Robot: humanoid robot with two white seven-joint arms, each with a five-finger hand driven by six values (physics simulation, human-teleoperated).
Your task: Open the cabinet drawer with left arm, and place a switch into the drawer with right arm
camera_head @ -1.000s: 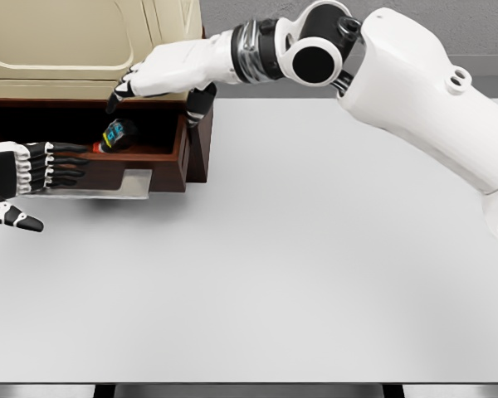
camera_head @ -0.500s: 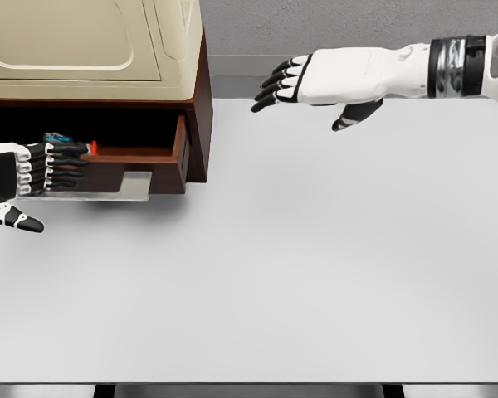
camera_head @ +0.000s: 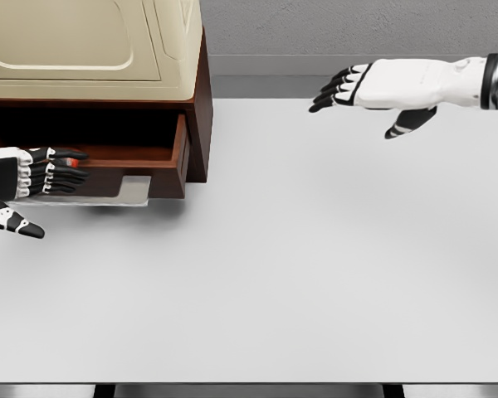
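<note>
Left hand (camera_head: 29, 176) at far left, fingers extended flat against open drawer (camera_head: 141, 156) front under cream cabinet (camera_head: 91, 41), gripping nothing; switch barely seen, only red speck (camera_head: 86, 162) behind fingertips inside drawer; white table (camera_head: 299, 265); right hand (camera_head: 373, 87) upper right, open, empty, above table.

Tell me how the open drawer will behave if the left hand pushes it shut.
The drawer looks like rigid wood, so it should probably slide straight rather than flex. The left hand rests at its front, so a push seems feasible. The small red item inside may shift.
</note>
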